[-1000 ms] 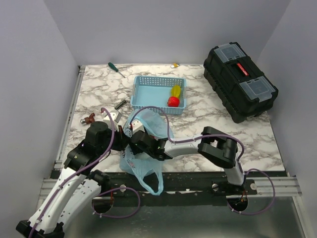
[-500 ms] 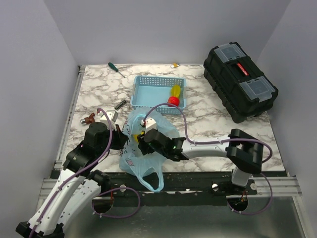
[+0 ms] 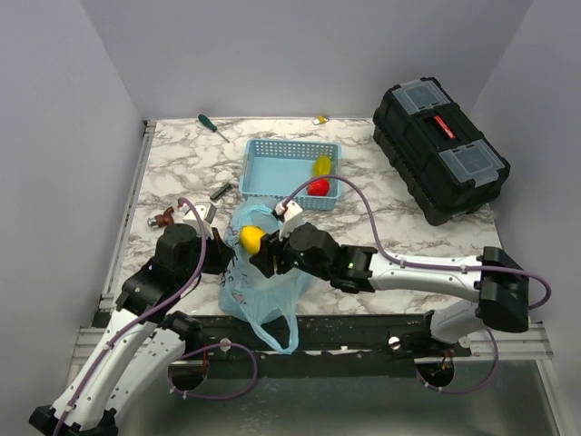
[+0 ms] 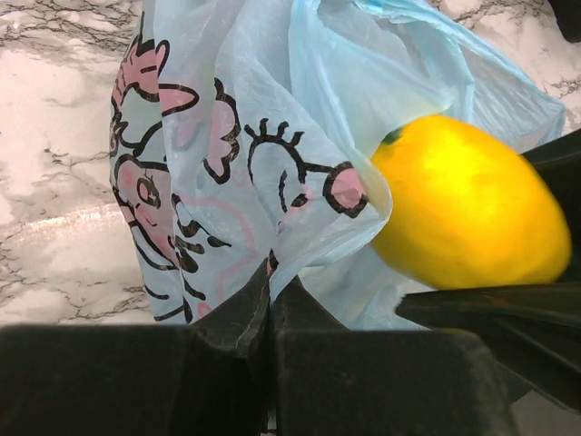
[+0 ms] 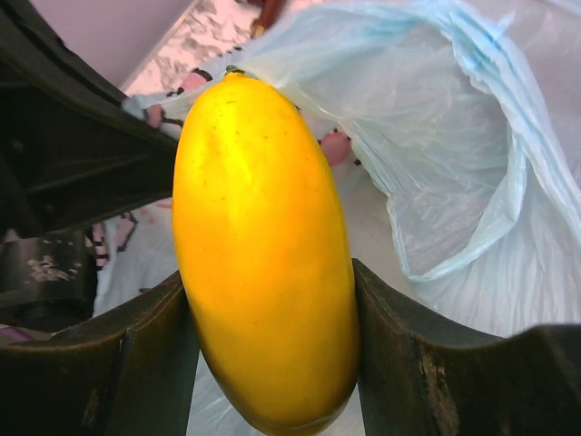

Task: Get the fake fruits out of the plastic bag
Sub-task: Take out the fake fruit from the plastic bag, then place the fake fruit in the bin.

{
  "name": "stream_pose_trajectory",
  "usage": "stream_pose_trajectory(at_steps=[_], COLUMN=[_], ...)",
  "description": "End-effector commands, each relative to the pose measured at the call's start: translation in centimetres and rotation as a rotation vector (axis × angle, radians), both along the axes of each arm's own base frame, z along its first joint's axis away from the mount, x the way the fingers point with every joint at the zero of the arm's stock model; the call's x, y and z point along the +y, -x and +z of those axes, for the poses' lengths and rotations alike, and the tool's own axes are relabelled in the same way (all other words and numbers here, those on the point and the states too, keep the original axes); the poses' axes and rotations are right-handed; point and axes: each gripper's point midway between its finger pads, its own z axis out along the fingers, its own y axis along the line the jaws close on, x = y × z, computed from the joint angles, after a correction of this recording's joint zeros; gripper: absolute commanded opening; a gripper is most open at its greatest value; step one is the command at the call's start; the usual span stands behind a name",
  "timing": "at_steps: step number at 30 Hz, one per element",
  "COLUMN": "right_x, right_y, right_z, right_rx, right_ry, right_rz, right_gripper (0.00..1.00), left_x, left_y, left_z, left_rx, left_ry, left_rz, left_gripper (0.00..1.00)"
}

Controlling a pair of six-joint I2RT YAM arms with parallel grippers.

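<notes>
A yellow fruit is clamped between the fingers of the right pincer, just above the open mouth of the plastic bag at the counter's near edge. The left pincer is closed tight on a fold of the bag's printed film. Farther back, a red fruit and a second yellow fruit lie in the blue basket.

1. Light-blue mesh basket on marble table.
2. Right of basket, well apart: black toolbox.
3. Beyond basket, to its left: green-handled screwdriver.
4. Beyond basket: small yellow item, too small to identify.
5. Near-left of basket: small grey metal piece.
</notes>
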Motion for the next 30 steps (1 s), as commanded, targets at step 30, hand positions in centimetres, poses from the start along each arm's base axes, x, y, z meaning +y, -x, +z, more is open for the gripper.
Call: stream_pose_trajectory(at_steps=[30], right_x=[-11.4], right_y=[-22.3], right_z=[3.3], right_rx=[0.061], right_ry=[0.000], right_rz=[-0.577], right_gripper=[0.01], left_x=[-1.5], left_y=[0.9], left_z=[0.9], left_rx=[-0.039], left_ry=[0.042], left_rz=[-0.112], left_gripper=[0.00])
